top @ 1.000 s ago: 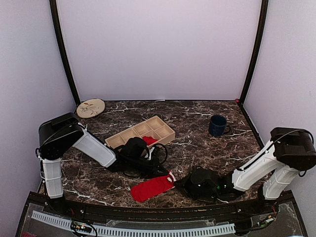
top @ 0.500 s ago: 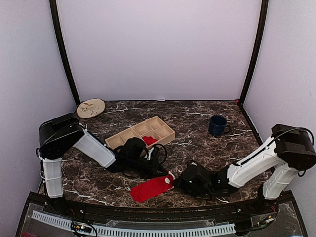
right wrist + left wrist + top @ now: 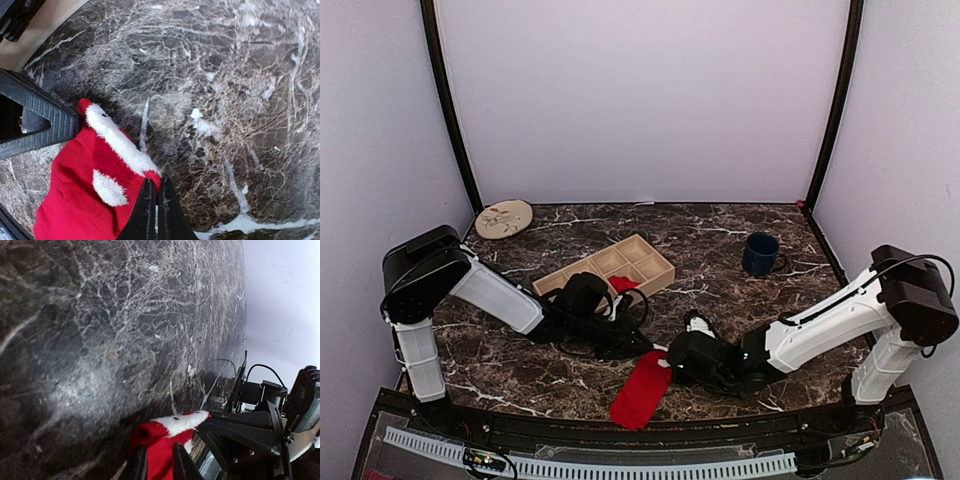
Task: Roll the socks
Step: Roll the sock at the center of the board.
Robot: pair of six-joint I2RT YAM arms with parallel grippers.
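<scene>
At the 6 o'clock edge of the bench (image 3: 520,385) a red sock (image 3: 642,390) lies flat, its white cuff pointing toward 1 o'clock. The right fingers (image 3: 156,195) are clenched on that cuff's edge. The left fingers (image 3: 645,347), at the sock's 12 o'clock, stand slightly parted around red fabric; I cannot tell whether they grip

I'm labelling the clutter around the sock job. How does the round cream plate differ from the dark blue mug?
The round cream plate lies flat; the dark blue mug stands upright. The plate sits at the far left corner, the mug toward the far right. The plate bears a faint pattern; the mug is plain, with a handle. Both rest on the dark marble table, with nothing touching them.
</scene>
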